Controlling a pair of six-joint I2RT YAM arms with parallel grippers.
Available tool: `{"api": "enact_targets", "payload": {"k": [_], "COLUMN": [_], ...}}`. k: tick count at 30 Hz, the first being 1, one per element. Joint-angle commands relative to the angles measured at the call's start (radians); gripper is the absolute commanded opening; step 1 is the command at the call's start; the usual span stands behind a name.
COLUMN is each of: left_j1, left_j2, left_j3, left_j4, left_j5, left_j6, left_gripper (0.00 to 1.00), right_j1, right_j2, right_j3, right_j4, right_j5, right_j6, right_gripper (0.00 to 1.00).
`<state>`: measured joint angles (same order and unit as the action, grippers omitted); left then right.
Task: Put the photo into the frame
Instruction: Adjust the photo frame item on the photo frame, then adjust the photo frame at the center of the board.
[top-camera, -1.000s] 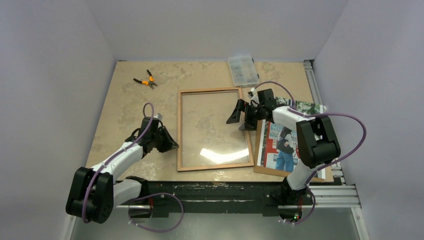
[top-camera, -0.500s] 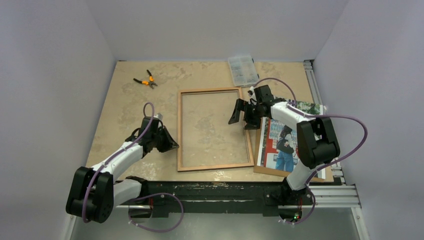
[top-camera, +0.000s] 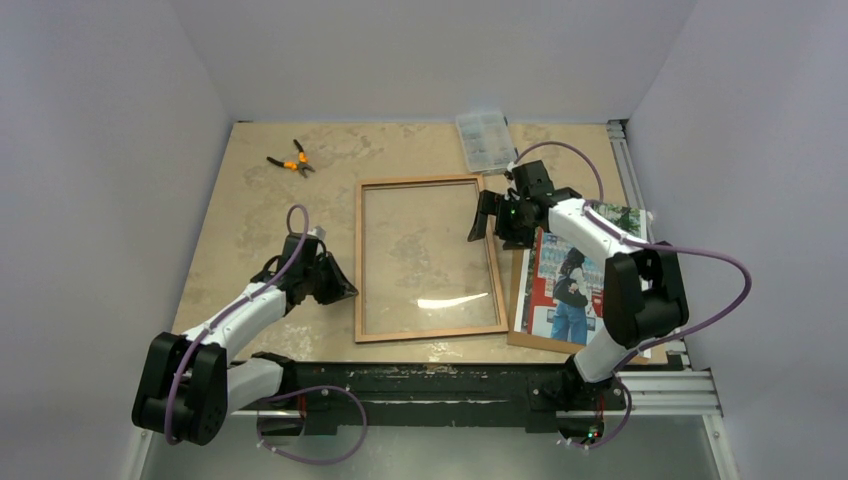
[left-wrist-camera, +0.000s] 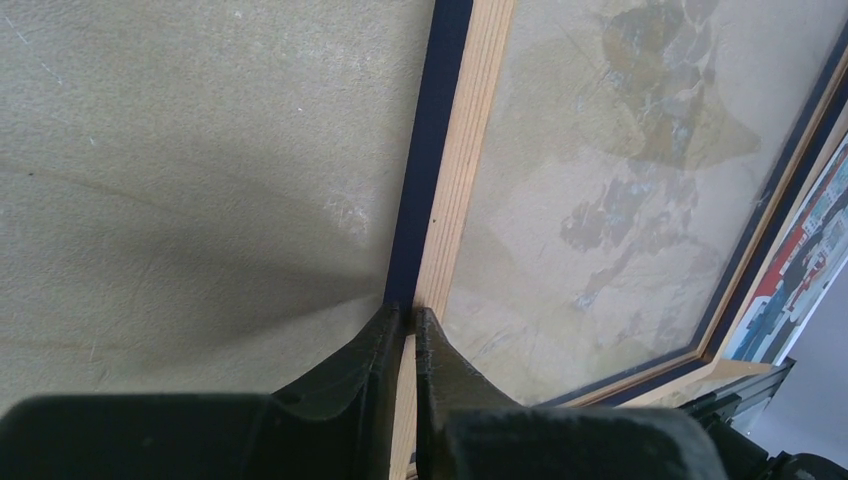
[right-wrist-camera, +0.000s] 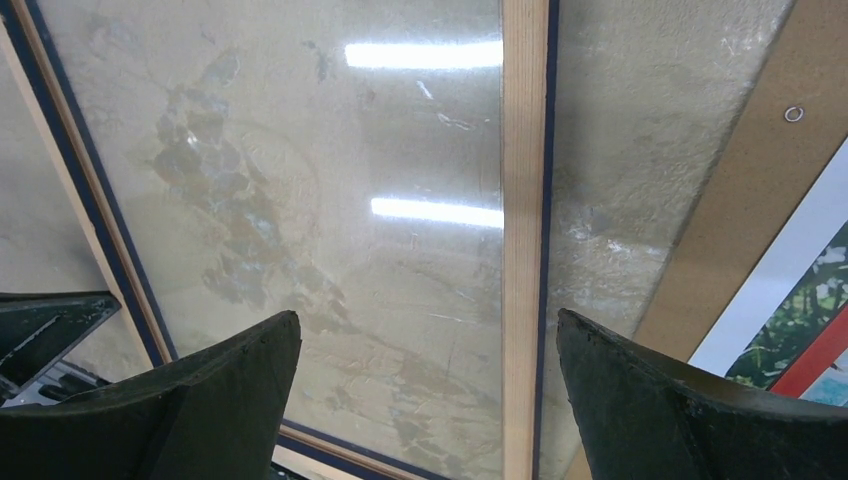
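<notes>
Left hand closed against frame; right hand wide.

Light-wood, navy-edged frame; red, white, green photo; brown board; orange-handled pliers; mottled beige table.

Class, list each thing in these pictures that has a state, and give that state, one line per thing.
frame: flat on the table, wood-brown face up, holds no photo.
photo: picture side up on the brown board, outside the frame.
left tool: shut, tips at the frame's left rail.
right tool: open wide, fingers either side of the frame's right rail.
</notes>
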<state>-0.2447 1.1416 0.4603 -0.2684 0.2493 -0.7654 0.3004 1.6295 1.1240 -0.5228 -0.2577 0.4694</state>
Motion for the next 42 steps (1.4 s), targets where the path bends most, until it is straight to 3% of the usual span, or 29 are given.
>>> {"api": "enact_targets", "payload": {"k": [1,5,10,13,30,37,42], "left_j1": [-0.004,-0.004,-0.002,-0.001,0.004,-0.006,-0.139], "left_j2": [0.008,-0.015,-0.077,-0.133,-0.427,-0.418,-0.314], "left_j3": [0.015,0.017,0.049,0.056,0.196,0.195,0.216], "left_j4": [-0.025,-0.025,-0.054,-0.070,-0.310,-0.242,-0.135], "left_j5": [-0.028,-0.009,0.031,0.036,-0.045,0.029,0.004], "left_j6": [0.029,0.020,-0.002,-0.020,0.021,0.023,-0.030], "left_gripper": [0.13,0.31,0.66,0.76,0.86,0.88,0.91], "right_j1": [-0.001,0.000,0.003,0.014,0.190,0.189,0.137], "right_j2": [0.006,0.041,0.065,0.072,0.141,0.017,-0.116], "right_j3": [0.010,-0.020,-0.045,-0.058,-0.009,-0.047,-0.131], "right_j4": [-0.006,0.028,0.042,0.053,0.105,0.069,0.055], "right_j5": [0.015,-0.033,-0.081,-0.101,-0.066,0.027,0.074], "right_j6": [-0.020,-0.018,-0.019,-0.015,0.071,0.045,0.056], "right_gripper": [0.98,0.98,0.97,0.97,0.97,0.98,0.99]}}
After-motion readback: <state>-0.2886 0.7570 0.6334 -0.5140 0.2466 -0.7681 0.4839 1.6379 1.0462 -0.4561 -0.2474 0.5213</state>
